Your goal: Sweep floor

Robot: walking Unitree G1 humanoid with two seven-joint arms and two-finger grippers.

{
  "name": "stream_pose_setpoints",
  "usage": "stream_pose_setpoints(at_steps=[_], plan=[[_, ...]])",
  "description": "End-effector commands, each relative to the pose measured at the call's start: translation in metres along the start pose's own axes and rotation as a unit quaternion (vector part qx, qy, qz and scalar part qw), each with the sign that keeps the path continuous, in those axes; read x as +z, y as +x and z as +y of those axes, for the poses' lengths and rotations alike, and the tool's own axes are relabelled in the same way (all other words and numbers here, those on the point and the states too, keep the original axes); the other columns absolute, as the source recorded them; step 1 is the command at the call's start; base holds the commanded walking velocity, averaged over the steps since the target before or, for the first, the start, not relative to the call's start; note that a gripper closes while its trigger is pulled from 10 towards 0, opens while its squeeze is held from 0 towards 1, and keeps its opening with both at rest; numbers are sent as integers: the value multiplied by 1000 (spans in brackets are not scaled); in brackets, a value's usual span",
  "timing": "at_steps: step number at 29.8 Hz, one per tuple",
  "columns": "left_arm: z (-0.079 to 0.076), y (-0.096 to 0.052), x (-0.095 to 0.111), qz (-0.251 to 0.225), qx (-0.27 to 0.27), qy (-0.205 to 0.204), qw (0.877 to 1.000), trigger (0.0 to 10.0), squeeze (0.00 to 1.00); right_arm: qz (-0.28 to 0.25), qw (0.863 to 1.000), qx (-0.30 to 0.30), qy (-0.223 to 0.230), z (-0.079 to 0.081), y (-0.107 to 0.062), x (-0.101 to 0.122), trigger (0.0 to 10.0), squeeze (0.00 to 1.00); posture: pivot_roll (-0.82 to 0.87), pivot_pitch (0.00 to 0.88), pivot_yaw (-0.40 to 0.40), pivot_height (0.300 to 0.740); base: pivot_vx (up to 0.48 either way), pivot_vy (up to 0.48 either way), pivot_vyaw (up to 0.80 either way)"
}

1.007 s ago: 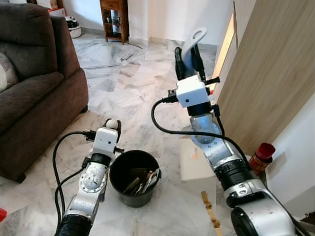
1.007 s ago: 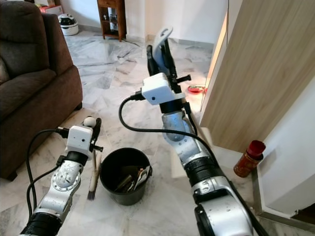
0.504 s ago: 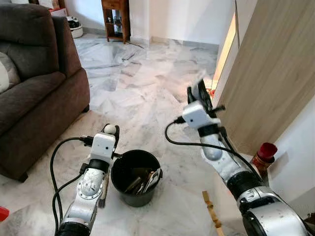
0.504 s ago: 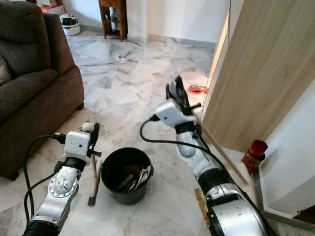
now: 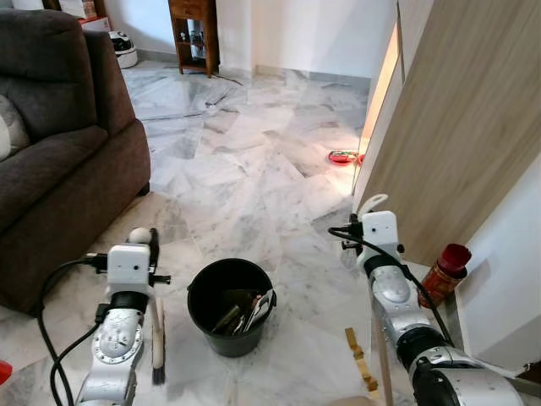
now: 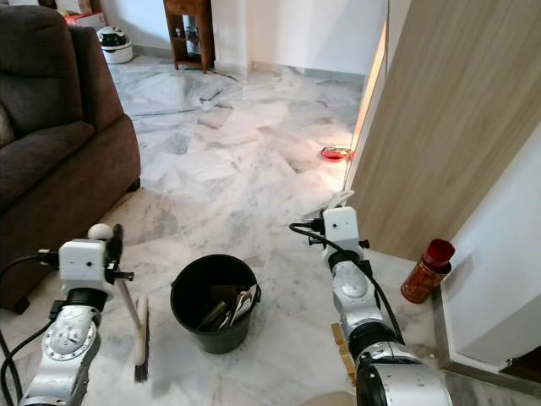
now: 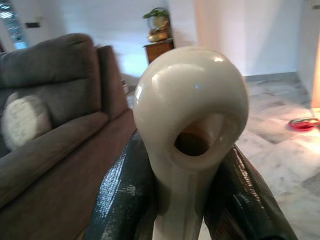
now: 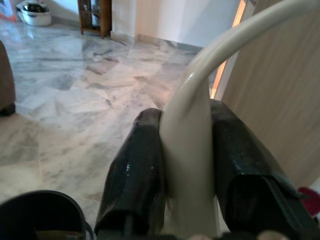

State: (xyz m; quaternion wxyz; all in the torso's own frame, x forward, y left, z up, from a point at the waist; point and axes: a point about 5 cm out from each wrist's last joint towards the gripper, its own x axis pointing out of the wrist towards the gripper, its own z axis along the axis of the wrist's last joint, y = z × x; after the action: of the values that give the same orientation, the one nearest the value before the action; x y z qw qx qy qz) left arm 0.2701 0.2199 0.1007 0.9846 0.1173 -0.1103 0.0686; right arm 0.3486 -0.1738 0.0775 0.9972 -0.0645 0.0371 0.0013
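On the near left, the left end effector [image 7: 180, 200] is clamped on the cream handle of a long-handled broom, both black fingers [image 7: 117, 192] pressed against its sides just below the rounded, holed end. The broom hangs nearly upright with its dark bristles down at the marble floor [image 5: 245, 169], just left of a black bucket [image 5: 230, 304] that stands between the two arms and holds some scraps. On the near right, the right end effector [image 8: 187, 165] grips a second cream handle [image 8: 192, 125], whose looped top curves up above the white wrist block; what sits at its lower end cannot be made out. A strip of wood [image 5: 359, 359] lies on the floor just beside the right arm. Farther right, a red-capped bottle [image 5: 445, 271] stands by the wooden panel [image 5: 456, 127]. A brown sofa [image 5: 59, 144] fills the far left, a wooden cabinet [image 5: 194, 34] stands at the far wall, and a small red object [image 5: 342, 156] lies on the floor near the lit gap beside the panel.
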Motion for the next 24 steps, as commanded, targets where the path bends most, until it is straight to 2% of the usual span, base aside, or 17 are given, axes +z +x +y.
stream_pose_setpoints(at_steps=[1,6,11,15,19,24], plan=[[10,2,11,-24,18,3,1000,10000,0,-15,996,-37,78,-7,4,8,10000,0,126,0,-33,740,0,0,0],[16,-5,11,-19,37,6,999,10000,0,-30,991,-33,128,-13,7,14,10000,0,141,0,-45,740,0,0,0],[15,-11,13,-19,42,-1,999,10000,0,-43,986,-35,157,-14,11,22,10000,0,165,0,-52,740,0,0,0],[13,-21,4,3,49,-18,999,10000,0,-49,985,-17,166,-5,13,26,10000,0,192,0,-65,740,0,0,0],[17,-32,-9,37,65,-42,996,10000,0,-29,982,8,189,7,13,21,10000,0,221,0,-81,740,0,0,0],[23,-42,-13,47,80,-40,995,10000,0,-11,975,17,223,15,13,17,10000,0,269,0,-113,740,0,0,0]])
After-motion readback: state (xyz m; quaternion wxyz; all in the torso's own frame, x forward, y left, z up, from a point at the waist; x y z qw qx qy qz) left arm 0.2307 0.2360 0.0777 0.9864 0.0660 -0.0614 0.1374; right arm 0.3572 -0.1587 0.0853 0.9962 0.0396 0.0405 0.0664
